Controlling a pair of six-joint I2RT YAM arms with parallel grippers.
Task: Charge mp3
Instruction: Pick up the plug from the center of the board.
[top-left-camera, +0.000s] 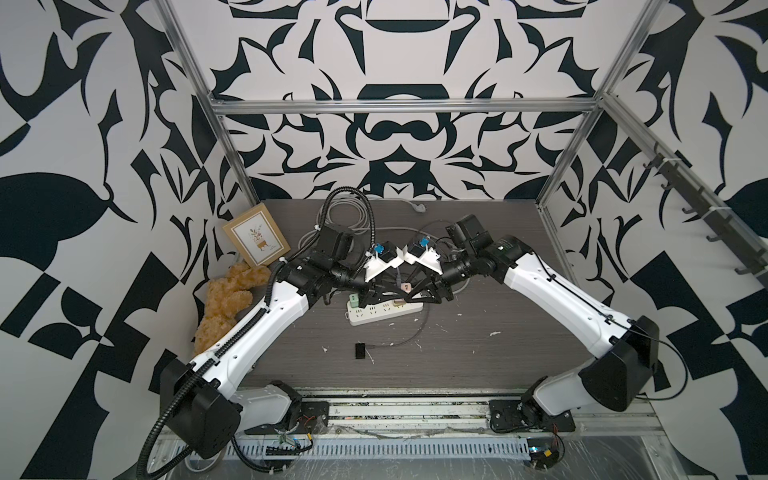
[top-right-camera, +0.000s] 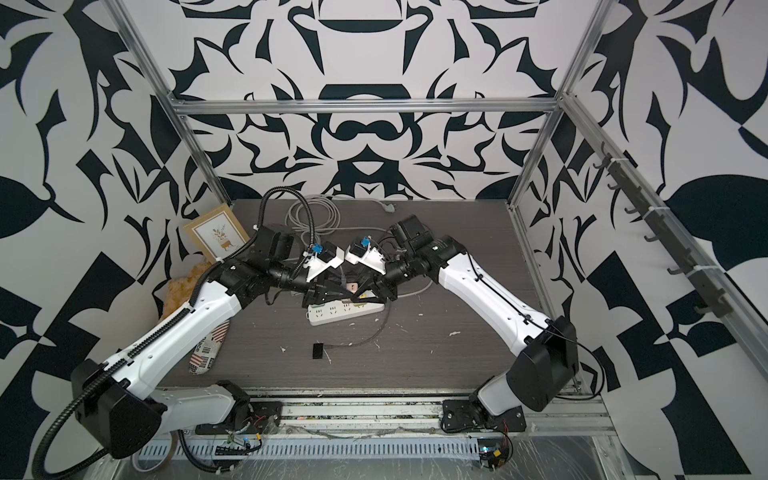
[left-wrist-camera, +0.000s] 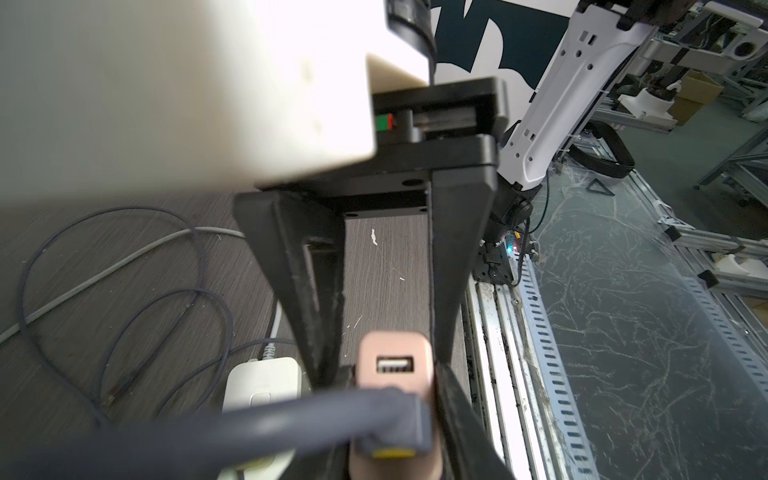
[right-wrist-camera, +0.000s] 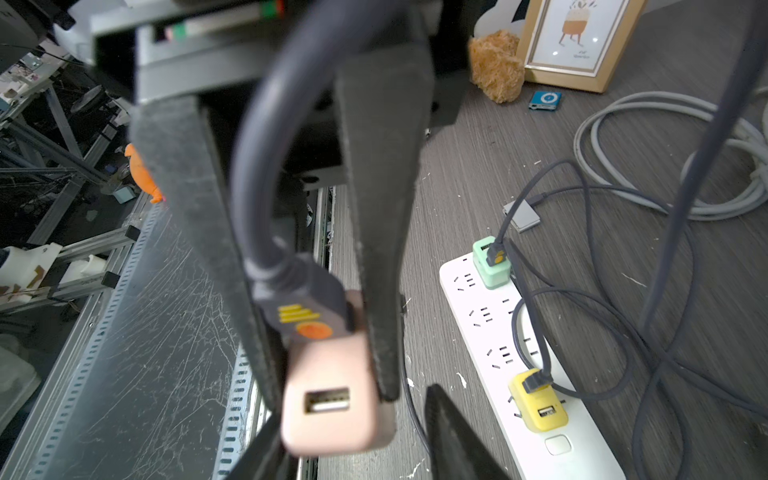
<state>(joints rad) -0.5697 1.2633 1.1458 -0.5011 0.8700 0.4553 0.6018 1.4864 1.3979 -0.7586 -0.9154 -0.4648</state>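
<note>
The task is barely begun; the mp3 (right-wrist-camera: 545, 101) lies on the desk near its far left corner, beside the frame (right-wrist-camera: 577, 37), with no cable seen in it; the left hand (right-wrist-camera: 316, 332) is clamped on a pink cube, clear of the strip, with a grey plug (right-wrist-camera: 305, 309) that seems seated in it; the right hand (left-wrist-camera: 384, 363) flanks the plug, but I cannot tell if it grips; left, I judge: cube into strip, cable into mp3.
</note>
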